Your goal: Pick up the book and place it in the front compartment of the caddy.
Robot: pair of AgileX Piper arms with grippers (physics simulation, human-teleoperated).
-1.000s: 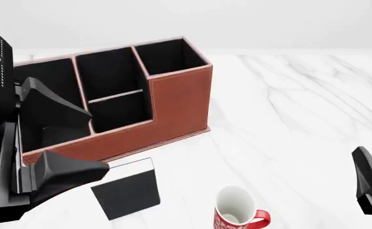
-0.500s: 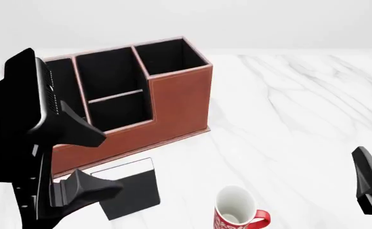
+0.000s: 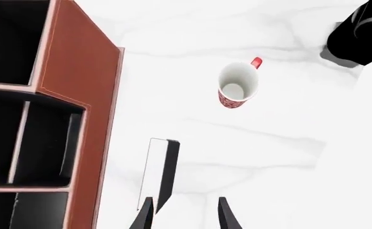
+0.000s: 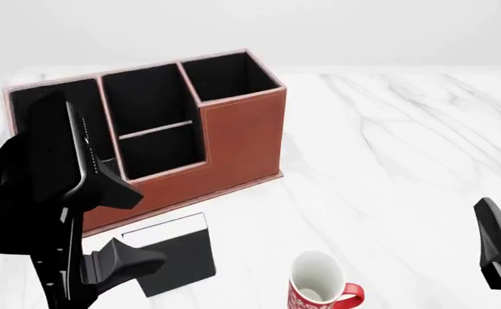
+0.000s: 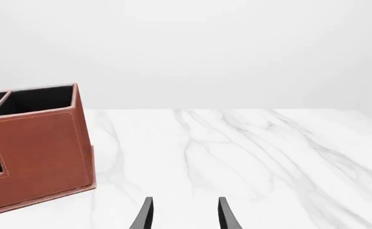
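Book (image 4: 171, 252) upright on white marble table (image 4: 388, 148)

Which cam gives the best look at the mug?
Left wrist view: the whole mug shows from above, with open mouth, red patterned side and handle, unobstructed on the table. The front view cuts off its base at the picture's lower edge. The right wrist view does not show it.

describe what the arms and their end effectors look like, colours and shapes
Both arms are plain matte black with no visible cables or markings. The left end effector has two angular, wedge-shaped fingers that taper to blunt tips, mounted on a blocky body with a ribbed, vented panel. The left wrist view shows its fingers as thin dark blades. The right end effector shows only a similar black pointed finger at the frame edge.
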